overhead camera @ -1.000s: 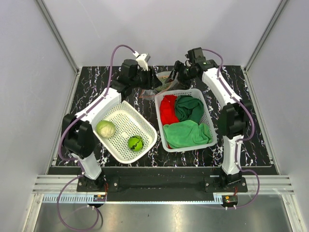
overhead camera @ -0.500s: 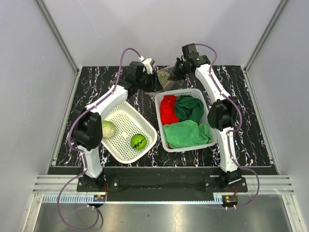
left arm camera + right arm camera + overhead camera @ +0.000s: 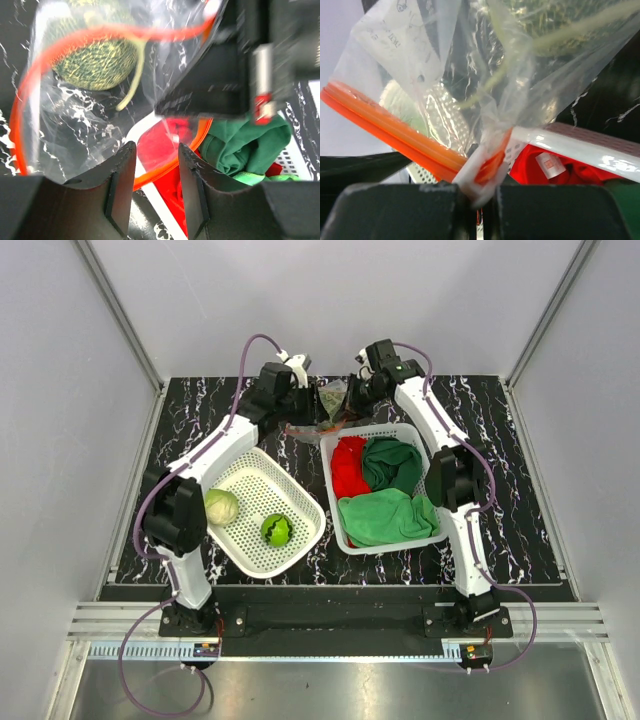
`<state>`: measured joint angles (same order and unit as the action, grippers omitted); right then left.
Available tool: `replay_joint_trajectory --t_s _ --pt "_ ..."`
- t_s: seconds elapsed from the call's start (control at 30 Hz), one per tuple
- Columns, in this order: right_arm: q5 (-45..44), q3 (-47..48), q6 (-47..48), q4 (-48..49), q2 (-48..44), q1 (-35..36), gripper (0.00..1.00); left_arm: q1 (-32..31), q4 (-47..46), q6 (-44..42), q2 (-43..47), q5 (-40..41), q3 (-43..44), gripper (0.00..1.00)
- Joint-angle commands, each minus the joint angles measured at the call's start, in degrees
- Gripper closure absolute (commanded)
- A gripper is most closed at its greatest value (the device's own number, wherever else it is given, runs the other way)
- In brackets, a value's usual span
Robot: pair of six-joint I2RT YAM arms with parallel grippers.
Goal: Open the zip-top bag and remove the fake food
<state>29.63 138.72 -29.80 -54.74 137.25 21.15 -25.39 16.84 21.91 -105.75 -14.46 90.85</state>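
The zip-top bag [image 3: 331,398] hangs clear and crinkled between my two grippers, above the far edge of the table. My right gripper [image 3: 358,392] [image 3: 481,192] is shut on the white slider and the red-orange zip strip [image 3: 385,125] at one end of the bag. My left gripper [image 3: 303,405] [image 3: 155,150] stands open; the zip strip [image 3: 165,172] curves past its tips without being pinched. One grey-green netted piece of fake food [image 3: 95,55] lies inside the bag [image 3: 75,115]. A pale cabbage ball [image 3: 220,506] and a bright green ball [image 3: 277,530] lie in the left basket [image 3: 300,502].
The left white perforated basket sits tilted under my left arm. A second white basket [image 3: 405,431] on the right holds a red cloth [image 3: 349,466] and green cloths [image 3: 388,515]. Its rim [image 3: 145,125] lies just below the bag. Grey walls close in the table.
My right gripper has shut on the bag's zip end. Both grippers and the bag have shifted a little to the left. The green ball has rolled slightly in its basket.
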Motion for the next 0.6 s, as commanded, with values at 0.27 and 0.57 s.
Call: replay_joint_trajectory --t_s 0.27,0.57 --pt "7.02 -5.65 1.68 0.07 -8.58 0.65 1.00 1.22 -2.34 3.31 -2.60 -2.06 4.33 0.58" --pt "6.59 -4.94 1.06 0.07 -8.84 0.74 1.00 1.22 1.88 3.13 -11.57 -4.26 12.50 0.43"
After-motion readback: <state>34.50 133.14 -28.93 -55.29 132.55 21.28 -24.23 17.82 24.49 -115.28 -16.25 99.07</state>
